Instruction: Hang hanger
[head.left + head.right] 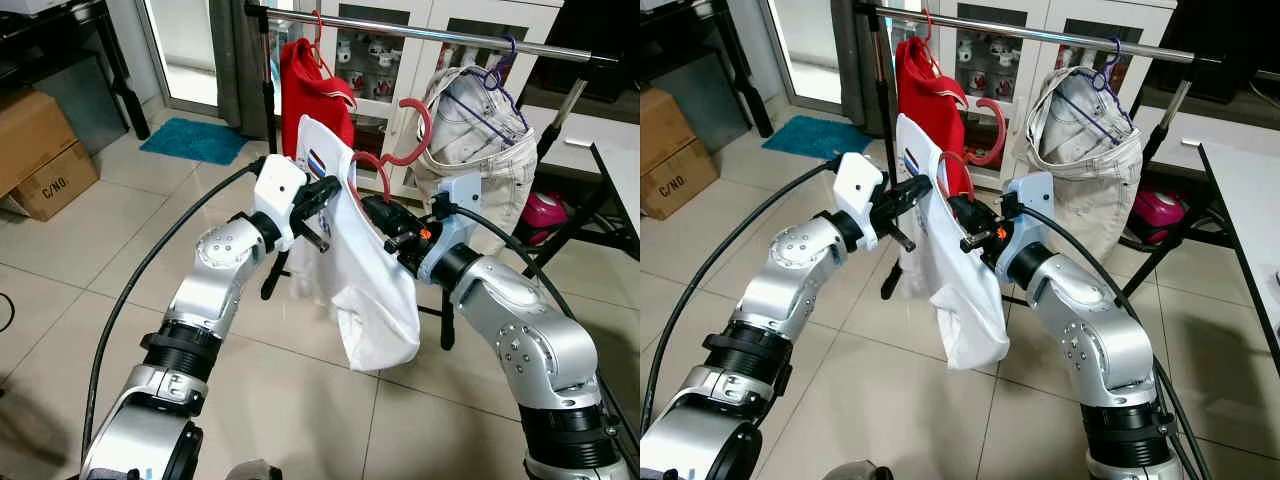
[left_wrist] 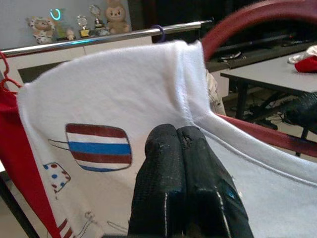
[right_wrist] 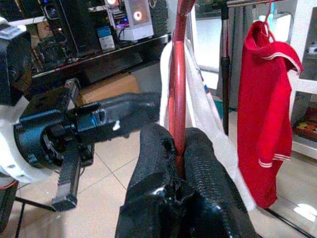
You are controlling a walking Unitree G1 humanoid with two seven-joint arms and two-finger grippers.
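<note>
A white shirt (image 1: pixel 370 290) with a striped print hangs on a red hanger (image 1: pixel 420 130), held between my two arms below the metal rail (image 1: pixel 450 35). My left gripper (image 1: pixel 328 190) is shut on the shirt's shoulder cloth; in the left wrist view its fingertips (image 2: pixel 177 134) press together against the white shirt (image 2: pixel 109 99). My right gripper (image 1: pixel 378 212) is shut on the hanger's red bar, which in the right wrist view runs up between the fingers (image 3: pixel 176 141) as the hanger (image 3: pixel 177 74). The hanger's hook curls below the rail, apart from it.
A red shirt (image 1: pixel 305 80) and pale trousers (image 1: pixel 480 130) on a purple hanger hang from the rail. A cardboard box (image 1: pixel 40 150) and a teal mat (image 1: pixel 195 140) lie at the left. A white table (image 1: pixel 620 170) and a pink object (image 1: pixel 545 215) are at the right.
</note>
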